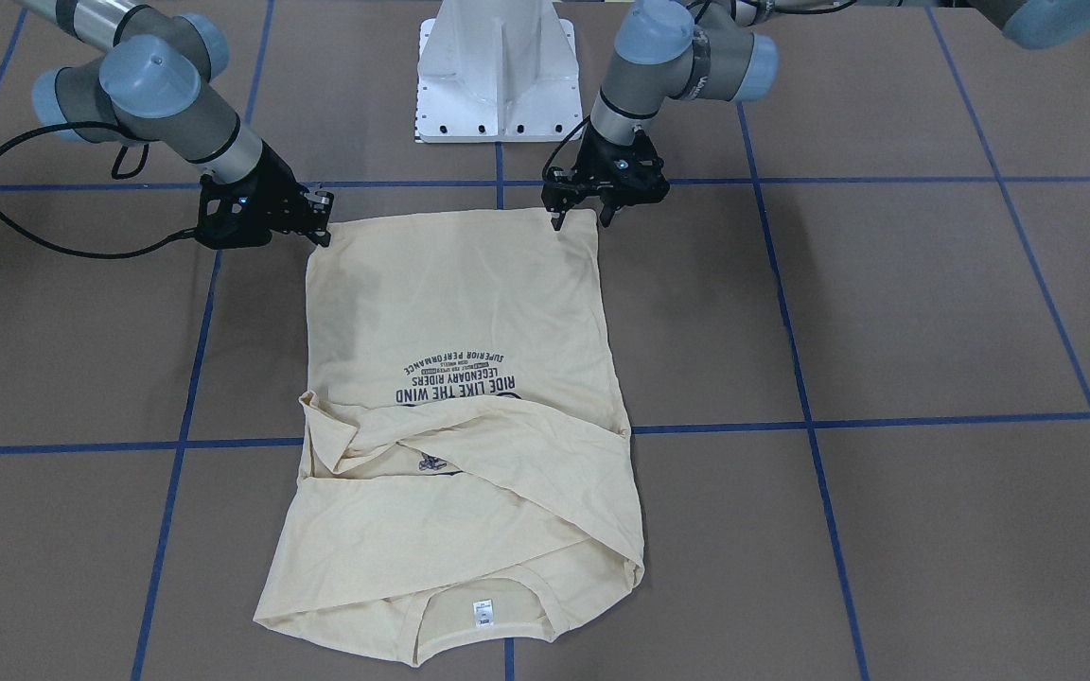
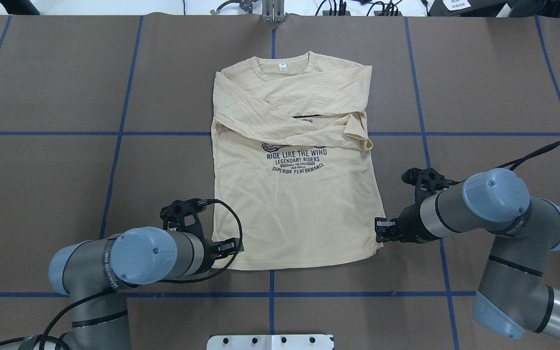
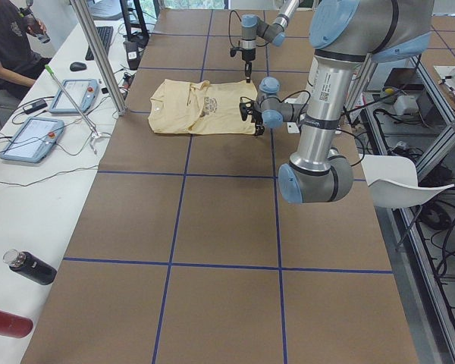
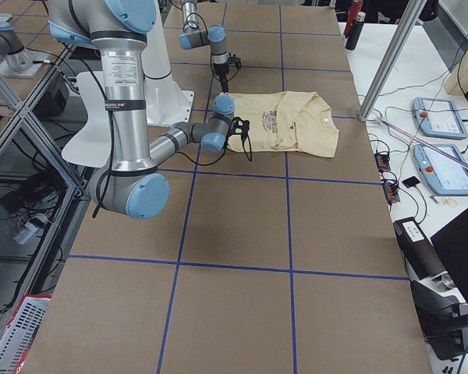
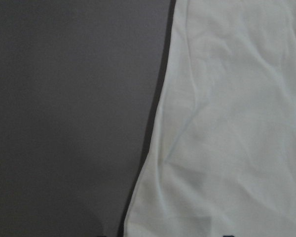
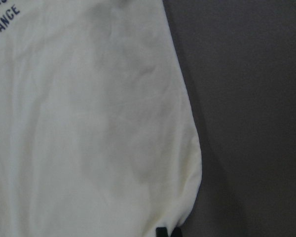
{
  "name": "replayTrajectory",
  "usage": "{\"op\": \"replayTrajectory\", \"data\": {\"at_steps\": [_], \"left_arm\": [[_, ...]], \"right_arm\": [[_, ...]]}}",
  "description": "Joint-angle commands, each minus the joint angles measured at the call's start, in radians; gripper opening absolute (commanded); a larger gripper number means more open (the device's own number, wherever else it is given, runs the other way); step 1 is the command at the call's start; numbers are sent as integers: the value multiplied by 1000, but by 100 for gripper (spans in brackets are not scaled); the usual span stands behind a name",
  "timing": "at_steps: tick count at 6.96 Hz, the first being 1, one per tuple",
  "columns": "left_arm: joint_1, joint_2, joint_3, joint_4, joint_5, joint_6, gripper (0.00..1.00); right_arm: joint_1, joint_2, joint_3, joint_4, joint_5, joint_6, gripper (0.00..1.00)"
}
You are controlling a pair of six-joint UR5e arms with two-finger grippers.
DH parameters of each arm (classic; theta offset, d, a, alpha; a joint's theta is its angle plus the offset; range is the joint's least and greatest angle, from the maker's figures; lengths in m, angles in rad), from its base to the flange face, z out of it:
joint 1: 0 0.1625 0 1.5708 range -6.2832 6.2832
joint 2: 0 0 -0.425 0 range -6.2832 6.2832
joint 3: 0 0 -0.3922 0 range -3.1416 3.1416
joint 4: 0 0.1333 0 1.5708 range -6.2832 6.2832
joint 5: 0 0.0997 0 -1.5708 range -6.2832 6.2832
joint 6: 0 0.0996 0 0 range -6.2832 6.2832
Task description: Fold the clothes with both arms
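Grasping stage: T-shirt [image 2: 299,209] flat on the table [image 2: 66,170], print up, sleeves [image 2: 280,119] crossed over the chest, collar [image 2: 284,59] far, hem [image 2: 299,265] near. Straddling the near left hem corner with the left gripper [image 1: 581,222], fingers [image 1: 556,218] spread; pinching the near right corner with the right gripper [image 1: 323,219]. Next, likely: pinch the left corner too, lift level, carry toward the collar.

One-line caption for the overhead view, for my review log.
T-shirt lies print-up, sleeves folded across the chest; left claw and right claw sit at its two hem corners nearest the robot.
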State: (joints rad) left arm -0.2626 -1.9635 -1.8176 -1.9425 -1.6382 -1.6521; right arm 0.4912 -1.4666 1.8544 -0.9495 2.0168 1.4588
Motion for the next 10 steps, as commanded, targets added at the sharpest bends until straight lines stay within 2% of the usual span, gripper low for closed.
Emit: {"op": "replayTrajectory", "data": {"at_steps": [1, 5, 7, 9, 10], "left_arm": [[0, 0, 1, 2, 0, 0, 81], [0, -2, -2, 2, -3, 0, 54], [-1, 0, -8, 4, -2, 0, 30], [2, -2, -37, 60, 0, 17, 5], [3, -2, -55, 72, 0, 38, 0]], "right_arm": [[4, 0, 0, 0, 3, 0, 0], [15, 0, 5, 0, 11, -1, 0], [15, 0, 5, 0, 11, -1, 0], [14, 0, 5, 0, 11, -1, 0], [15, 0, 5, 0, 13, -1, 0]]}}
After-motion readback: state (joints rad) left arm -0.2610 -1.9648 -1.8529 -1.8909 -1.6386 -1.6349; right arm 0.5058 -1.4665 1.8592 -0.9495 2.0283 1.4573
